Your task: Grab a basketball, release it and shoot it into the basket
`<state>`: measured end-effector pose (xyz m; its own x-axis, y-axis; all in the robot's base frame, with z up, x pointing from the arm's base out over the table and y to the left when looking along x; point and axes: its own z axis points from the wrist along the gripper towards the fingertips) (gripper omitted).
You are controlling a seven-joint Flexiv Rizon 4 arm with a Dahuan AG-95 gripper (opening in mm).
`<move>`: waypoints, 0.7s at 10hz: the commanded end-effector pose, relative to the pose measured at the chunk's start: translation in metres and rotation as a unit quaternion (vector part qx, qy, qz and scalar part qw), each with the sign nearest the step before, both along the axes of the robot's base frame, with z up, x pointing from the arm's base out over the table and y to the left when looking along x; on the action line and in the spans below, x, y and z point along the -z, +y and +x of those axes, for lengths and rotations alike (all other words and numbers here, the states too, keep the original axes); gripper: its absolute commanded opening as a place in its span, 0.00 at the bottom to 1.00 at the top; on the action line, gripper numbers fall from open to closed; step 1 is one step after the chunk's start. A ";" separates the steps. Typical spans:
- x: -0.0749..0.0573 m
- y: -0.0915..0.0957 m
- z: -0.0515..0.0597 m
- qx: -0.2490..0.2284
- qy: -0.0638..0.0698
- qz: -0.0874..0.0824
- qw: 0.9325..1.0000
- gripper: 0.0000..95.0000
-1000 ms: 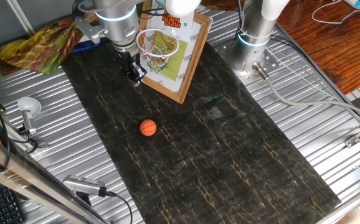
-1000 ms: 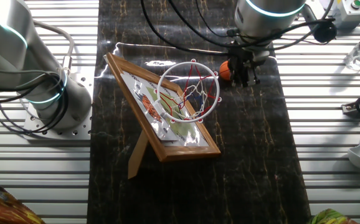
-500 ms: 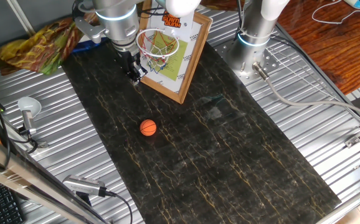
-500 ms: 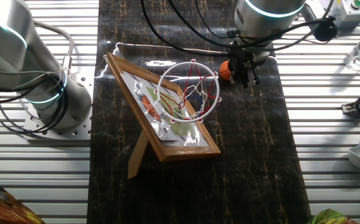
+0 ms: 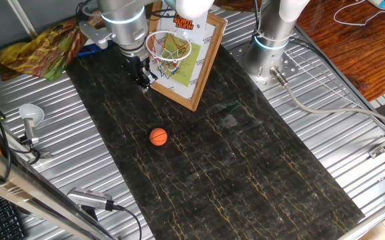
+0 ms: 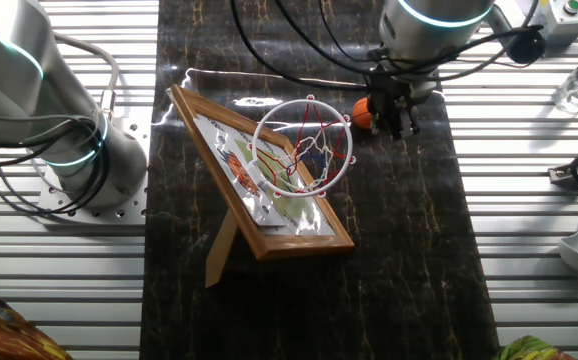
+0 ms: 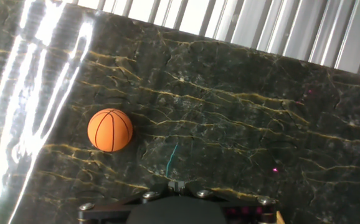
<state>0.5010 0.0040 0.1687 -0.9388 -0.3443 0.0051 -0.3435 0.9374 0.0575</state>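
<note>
The basketball [image 5: 158, 137] is a tiny orange ball with dark seams, lying free on the dark marbled mat. It also shows in the hand view [image 7: 110, 130], left of centre, and in the other fixed view [image 6: 362, 113], partly hidden behind the fingers. My gripper [image 5: 144, 81] hangs above the mat beside the basket, well away from the ball. Its fingertips [image 7: 177, 185] meet, shut on nothing. The basket [image 5: 168, 47] is a white hoop with a red, white and blue net on a wood-framed backboard [image 5: 200, 60]. It also shows in the other fixed view [image 6: 302, 146], just left of my gripper [image 6: 395, 122].
A second arm's base [image 5: 271, 41] stands on the ribbed metal table behind the backboard. A ladle [image 5: 30, 119] lies at the left. Crumpled coloured cloth [image 5: 40, 45] lies at the back left. Cables [image 5: 326, 107] run along the right side.
My gripper has closed beside the hoop. The ball and the basket have not moved.
</note>
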 end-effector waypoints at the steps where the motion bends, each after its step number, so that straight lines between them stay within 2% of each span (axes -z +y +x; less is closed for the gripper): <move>1: 0.001 0.002 0.001 0.001 0.006 0.003 1.000 0.00; 2: 0.005 0.013 0.006 -0.006 0.006 0.002 1.000 0.00; 4: 0.015 0.038 0.020 -0.008 0.022 0.001 1.000 0.00; 5: 0.029 0.042 0.025 -0.021 0.010 0.008 1.000 0.00; 6: 0.037 0.044 0.025 -0.016 0.005 0.017 1.000 0.00; 7: 0.058 0.048 0.026 -0.002 -0.002 0.029 1.000 0.00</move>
